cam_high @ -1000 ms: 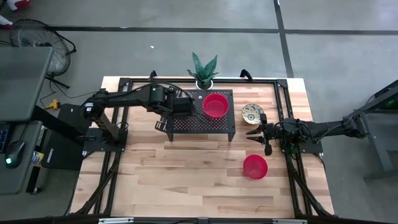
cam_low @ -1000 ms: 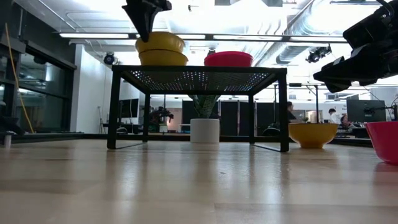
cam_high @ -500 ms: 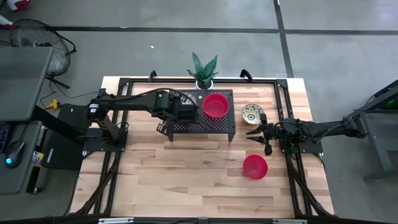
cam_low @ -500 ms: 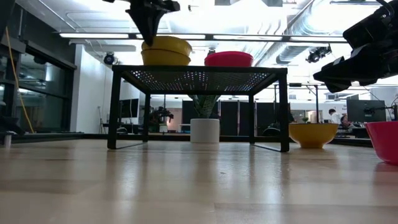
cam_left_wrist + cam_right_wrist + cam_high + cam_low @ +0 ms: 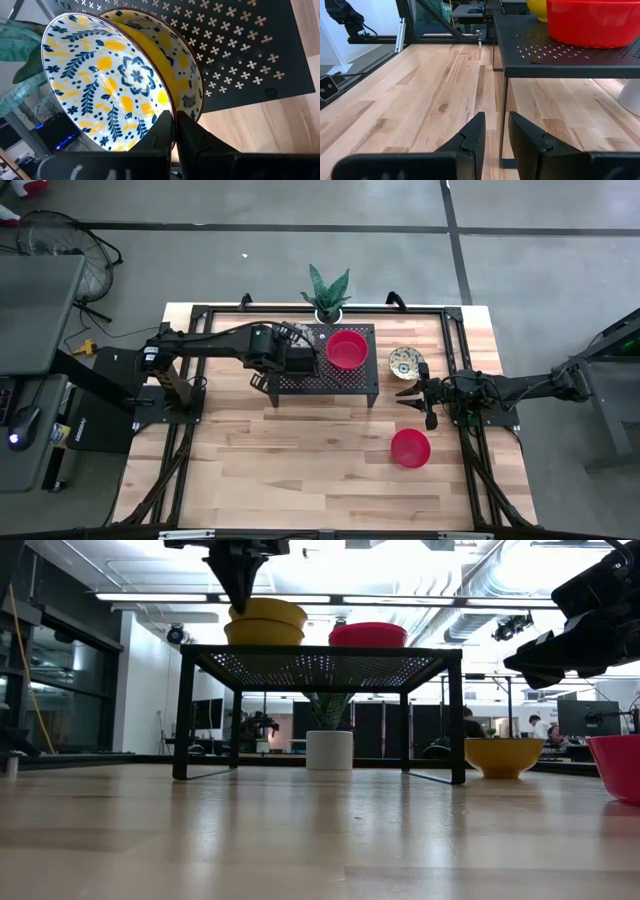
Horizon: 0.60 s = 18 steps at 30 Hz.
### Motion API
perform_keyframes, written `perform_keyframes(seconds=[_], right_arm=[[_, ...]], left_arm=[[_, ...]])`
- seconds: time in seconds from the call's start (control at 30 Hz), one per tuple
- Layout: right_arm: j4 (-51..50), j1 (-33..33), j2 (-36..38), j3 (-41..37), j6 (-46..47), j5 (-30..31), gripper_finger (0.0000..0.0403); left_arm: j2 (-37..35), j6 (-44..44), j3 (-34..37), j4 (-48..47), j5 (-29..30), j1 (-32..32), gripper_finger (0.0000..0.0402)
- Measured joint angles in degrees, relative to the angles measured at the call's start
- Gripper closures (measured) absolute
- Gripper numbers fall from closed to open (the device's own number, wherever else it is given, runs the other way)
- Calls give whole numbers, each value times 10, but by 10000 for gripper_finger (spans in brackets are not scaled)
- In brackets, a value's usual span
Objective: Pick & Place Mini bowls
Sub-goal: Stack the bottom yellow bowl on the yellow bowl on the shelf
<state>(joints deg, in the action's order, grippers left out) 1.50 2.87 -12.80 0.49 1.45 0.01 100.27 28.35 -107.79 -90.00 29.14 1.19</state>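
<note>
Wooden tabletop [image 5: 300,450] carries a black rack [image 5: 322,360]. Left pincer [image 5: 174,131] pinches a patterned bowl's [image 5: 110,85] rim, hidden from above. Right pincer [image 5: 494,131], empty, stands partly spread at the right.

Table top: pale planked wooden table [image 5: 300,450], smooth, faint sheen
Stand: matt black perforated metal rack [image 5: 240,45]
Bowls: glossy yellow floral-patterned bowl [image 5: 105,80]; glossy plain red bowl [image 5: 592,22]

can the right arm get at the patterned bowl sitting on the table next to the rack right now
Probably yes. The patterned bowl lies on bare table just beyond the right gripper, jaws slightly apart and holding nothing, with nothing between them.
</note>
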Motion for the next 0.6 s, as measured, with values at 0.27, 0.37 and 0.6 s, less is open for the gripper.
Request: perform_keyframes(seconds=[0.27,0.37,0.6], right_arm=[[0,0,0,0,0,0,329],[0,0,0,0,0,0,329],[0,0,0,0,0,0,329]], left_arm=[[1,16,0,0,8,9,399],[14,11,0,0,13,11,399],[13,-14,0,0,9,11,399]])
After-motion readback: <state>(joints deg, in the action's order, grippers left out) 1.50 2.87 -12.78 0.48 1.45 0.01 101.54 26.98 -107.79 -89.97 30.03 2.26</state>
